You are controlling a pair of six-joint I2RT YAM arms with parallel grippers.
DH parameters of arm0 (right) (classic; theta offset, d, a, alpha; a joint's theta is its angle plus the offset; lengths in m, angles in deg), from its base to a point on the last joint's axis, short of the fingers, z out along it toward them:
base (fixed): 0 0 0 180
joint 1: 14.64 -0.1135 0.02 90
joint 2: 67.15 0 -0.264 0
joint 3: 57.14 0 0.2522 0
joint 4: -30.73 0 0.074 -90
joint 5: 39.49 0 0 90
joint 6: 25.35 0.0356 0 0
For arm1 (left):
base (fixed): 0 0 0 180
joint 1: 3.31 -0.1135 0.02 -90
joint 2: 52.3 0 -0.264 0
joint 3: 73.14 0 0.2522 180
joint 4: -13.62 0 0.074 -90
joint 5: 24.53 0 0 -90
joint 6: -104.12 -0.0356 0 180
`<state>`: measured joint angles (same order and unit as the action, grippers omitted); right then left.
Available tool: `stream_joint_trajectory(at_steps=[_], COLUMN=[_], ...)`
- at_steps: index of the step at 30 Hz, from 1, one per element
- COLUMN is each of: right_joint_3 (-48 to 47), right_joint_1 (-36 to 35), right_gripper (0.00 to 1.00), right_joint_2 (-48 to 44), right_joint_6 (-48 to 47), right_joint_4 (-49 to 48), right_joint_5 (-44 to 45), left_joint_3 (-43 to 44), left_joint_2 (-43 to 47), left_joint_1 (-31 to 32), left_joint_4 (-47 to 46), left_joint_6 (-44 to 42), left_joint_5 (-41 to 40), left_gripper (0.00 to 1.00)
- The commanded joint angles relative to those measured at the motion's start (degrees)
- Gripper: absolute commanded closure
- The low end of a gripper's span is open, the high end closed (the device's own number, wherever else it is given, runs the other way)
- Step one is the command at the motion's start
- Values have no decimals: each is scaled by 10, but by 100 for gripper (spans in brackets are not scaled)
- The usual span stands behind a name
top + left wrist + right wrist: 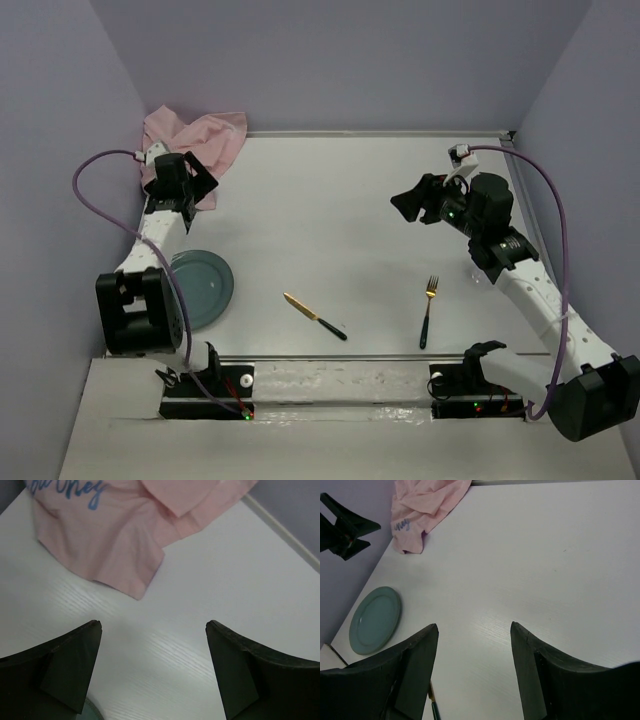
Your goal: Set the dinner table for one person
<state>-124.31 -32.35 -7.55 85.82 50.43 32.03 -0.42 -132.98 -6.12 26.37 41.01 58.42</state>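
Note:
The white dinner table [330,200] fills the view. A crumpled pink cloth placemat [195,140] with blue writing lies in the far left corner. A teal plate [200,288] sits near the left edge. A knife [315,316] with a gold blade and dark handle lies near the front middle, and a gold fork [429,310] with a dark handle lies to its right. My left gripper [208,180] is open and empty, just short of the cloth's near corner [115,535]. My right gripper [405,205] is open and empty, raised over the right half of the table.
Purple walls close the table on the left, back and right. The table's metal-edged rim [380,133] runs along the back. The arm bases stand at the near edge. In the right wrist view the plate [374,620], the cloth [427,505] and the knife [434,707] show.

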Motion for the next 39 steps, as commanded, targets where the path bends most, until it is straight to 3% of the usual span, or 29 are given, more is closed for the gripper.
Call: stream_joint_trajectory(at_steps=[1, 9, 15, 22, 26, 27, 28, 31, 32, 33, 35, 39], right_joint_3=[1, 1, 2, 1, 1, 0, 0, 0, 1, 3, 5, 4], right_joint_1=[-3, -3, -3, -8, -14, -14, -14, -14, -14, -14, -14, -14], right_gripper=[34, 34, 35, 35, 35, 35, 35, 35, 35, 35, 35, 35], right_joint_2=[-4, 16, 32, 48, 54, 53, 53, 40, 31, 27, 22, 21], right_joint_6=[-6, -2, 1, 2, 2, 3, 3, -1, -2, -4, -5, -5], right_joint_4=[-17, -23, -30, -38, -39, -38, -38, -38, -37, -37, -37, -36], right_joint_5=[-8, -24, -36, -45, -42, -41, -41, -41, -32, -27, -22, -19], left_joint_3=[66, 196, 283, 410, 460, 480, 480, 498, 497, 495, 470, 399], left_joint_2=[-93, -271, -356, -476, -510, -518, -522, -532, -532, -530, -514, -465], left_joint_1=[-43, -57, -57, -53, -35, -25, -25, 0, 13, 20, 31, 112], left_joint_4=[-11, 29, 52, 143, 174, 183, 183, 197, 200, 200, 185, 120], left_joint_6=[-10, -50, -63, -72, -85, -95, -95, -116, -121, -121, -108, -66], left_joint_5=[-39, -17, -21, -12, -5, -3, -2, -9, -7, -5, 12, 62], left_gripper=[4, 3, 2, 4, 19, 39, 40, 71, 86, 92, 100, 100])
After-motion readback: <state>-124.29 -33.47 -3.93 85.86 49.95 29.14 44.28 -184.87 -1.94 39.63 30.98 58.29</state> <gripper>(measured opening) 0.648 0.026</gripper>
